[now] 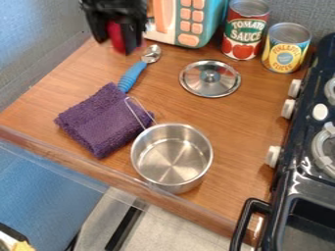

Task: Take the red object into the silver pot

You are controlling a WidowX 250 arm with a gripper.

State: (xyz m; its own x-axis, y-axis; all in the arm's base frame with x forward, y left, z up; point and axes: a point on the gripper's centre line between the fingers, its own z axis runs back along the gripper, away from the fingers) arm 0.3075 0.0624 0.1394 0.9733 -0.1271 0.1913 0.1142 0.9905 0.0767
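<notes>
At the upper left, the black gripper (pixel 118 39) hangs above the back of the wooden counter, shut on the red object (pixel 116 37), which sits between its fingers. The silver pot (pixel 171 156) stands upright near the counter's front edge, lower and to the right of the gripper. Its interior shows only bare metal, and its wire handle points up and left over a purple cloth.
The folded purple cloth (pixel 105 119) lies left of the pot. A blue-handled spoon (pixel 132 75) and a silver lid (pixel 210 78) lie behind. Two cans (pixel 245 30) and a toy microwave (pixel 186 22) stand at the back; a black stove (pixel 307 162) is at right.
</notes>
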